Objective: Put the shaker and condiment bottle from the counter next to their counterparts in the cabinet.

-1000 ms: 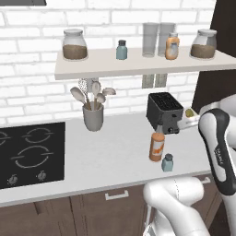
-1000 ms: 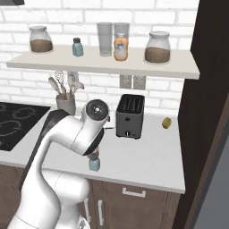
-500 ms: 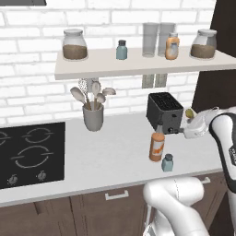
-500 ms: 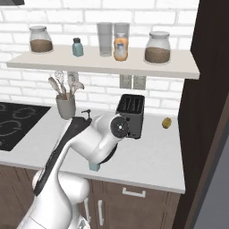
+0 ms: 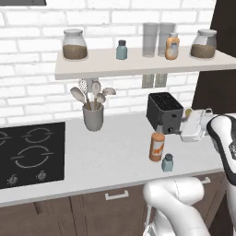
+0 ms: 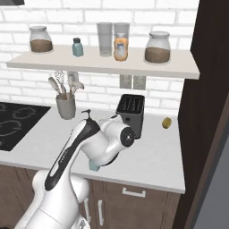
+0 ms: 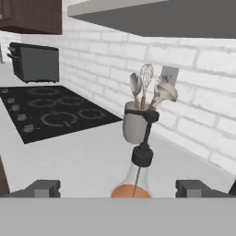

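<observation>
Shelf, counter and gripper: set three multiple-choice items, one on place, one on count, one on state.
1. Where is the condiment bottle?
A. on the shelf
B. on the counter before the toaster
C. on the stove

2. How many brown-filled jars stand on the shelf?
A. one
B. two
C. four

3. The gripper is:
A. open, bottle ahead of the fingers
B. shut on the shaker
C. shut on a spoon

Key: 1 B, it stands by the toaster; 2 B, one jar at each end; 3 A, the hand view shows the fingertips wide apart.
</observation>
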